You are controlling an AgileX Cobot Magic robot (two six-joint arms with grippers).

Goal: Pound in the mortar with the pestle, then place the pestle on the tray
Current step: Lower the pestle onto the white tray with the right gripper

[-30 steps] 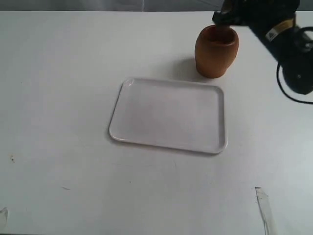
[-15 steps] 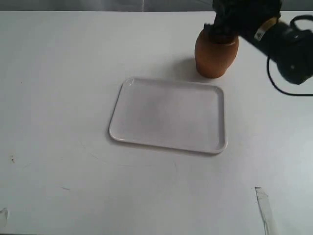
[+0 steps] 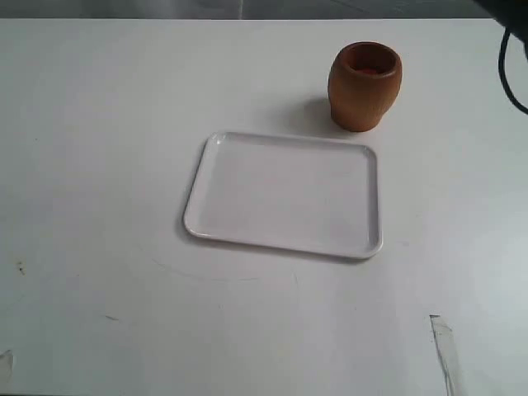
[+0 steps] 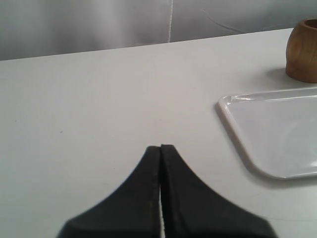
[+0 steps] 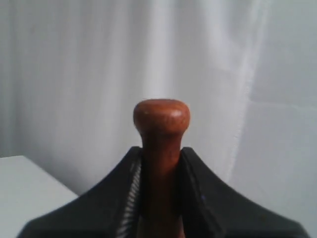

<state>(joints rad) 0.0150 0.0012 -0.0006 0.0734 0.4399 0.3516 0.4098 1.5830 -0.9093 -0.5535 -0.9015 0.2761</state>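
Observation:
The light-brown mortar [image 3: 365, 86] stands upright at the back right of the table, its reddish inside showing; it also appears in the left wrist view as the mortar [image 4: 303, 50]. The white tray [image 3: 285, 195] lies flat in the middle, a short gap in front of the mortar. My right gripper [image 5: 161, 151] is shut on the reddish-brown pestle [image 5: 161, 121], whose knob sticks out past the fingertips against a white curtain. In the exterior view that gripper and the pestle are out of frame; only part of the dark arm and a black cable [image 3: 505, 62] show. My left gripper [image 4: 161, 147] is shut and holds nothing, left of the tray [image 4: 267, 131].
A strip of clear tape [image 3: 444, 351] is stuck to the table near the front right. Small dark marks [image 3: 21, 267] dot the front left. The table's back edge [image 3: 247, 18] runs just behind the mortar.
The right arm, which was over the mortar's mouth, has lifted up and away to the right, mostly out of the exterior view, leaving the mortar's inside uncovered. The mortar and tray have not moved.

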